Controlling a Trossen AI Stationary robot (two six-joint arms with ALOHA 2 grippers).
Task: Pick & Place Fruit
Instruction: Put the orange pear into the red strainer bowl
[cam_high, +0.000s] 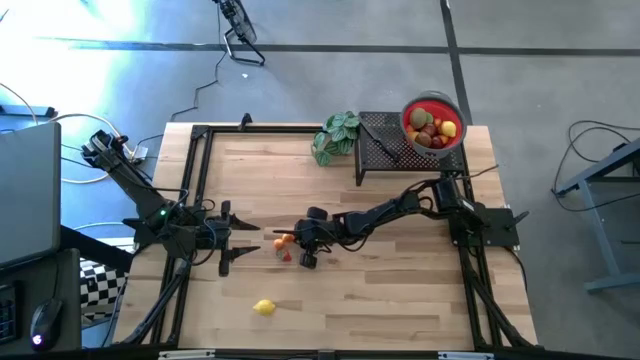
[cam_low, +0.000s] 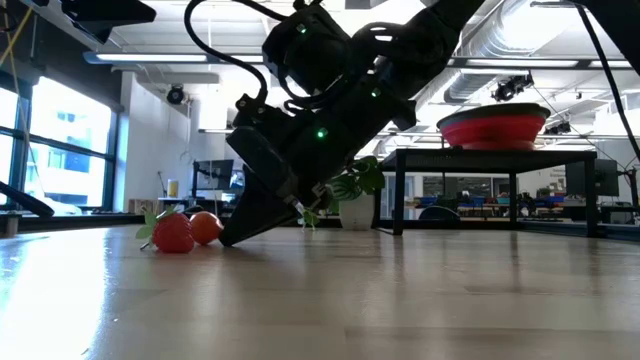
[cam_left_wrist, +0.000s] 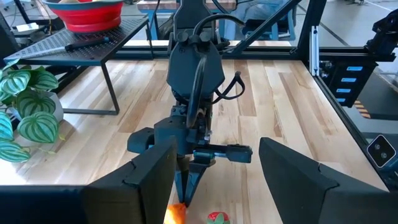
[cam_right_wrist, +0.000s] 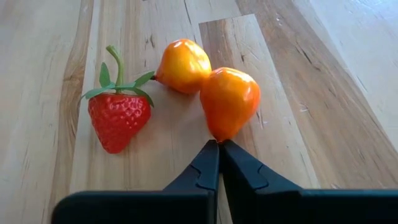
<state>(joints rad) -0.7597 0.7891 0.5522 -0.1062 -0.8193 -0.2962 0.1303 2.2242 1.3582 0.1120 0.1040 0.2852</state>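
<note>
Two orange fruits (cam_right_wrist: 214, 84) lie mid-table, far from edges, touching the closed, empty right gripper (cam_right_wrist: 219, 149).

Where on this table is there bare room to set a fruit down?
Bare wood lies between the lemon and the right arm's base, and between the plant and left gripper. Crowded: the right gripper, shut beside the strawberry and two orange fruits.
</note>
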